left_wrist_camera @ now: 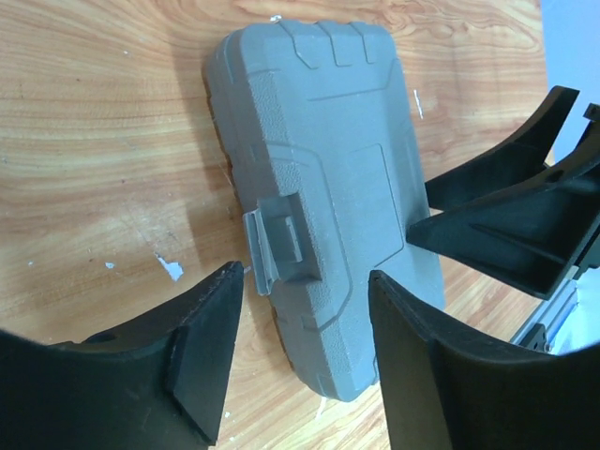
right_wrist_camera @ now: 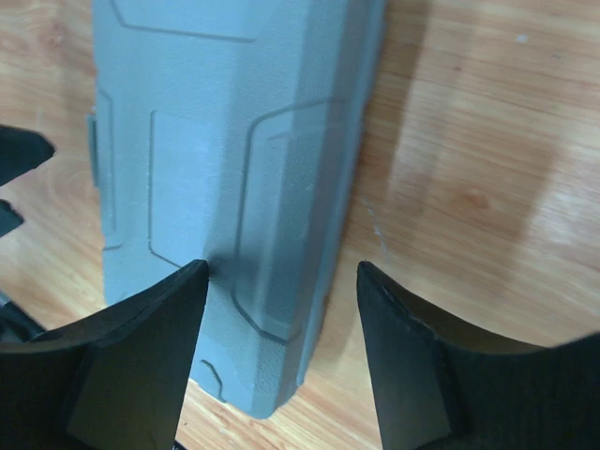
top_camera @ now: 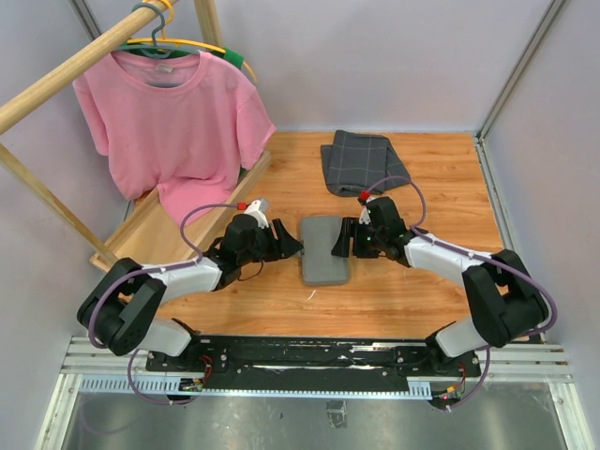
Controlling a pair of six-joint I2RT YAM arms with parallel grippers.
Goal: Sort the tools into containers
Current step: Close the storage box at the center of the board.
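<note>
The left gripper (top_camera: 291, 247) and right gripper (top_camera: 341, 240), both spread open and empty, flank the shut case (top_camera: 325, 251) centred on the surface (top_camera: 431, 292). A glancing pinch on its left latch (left_wrist_camera: 278, 246) could slip and shove the case sideways.

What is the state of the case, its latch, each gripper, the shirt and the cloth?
Case: closed, lying flat.
Latch: seems unfastened.
Left gripper: open, astride the latch.
Right gripper: open, astride the opposite edge of the case.
Shirt: hanging, unfolded.
Cloth: folded, lying flat.
</note>
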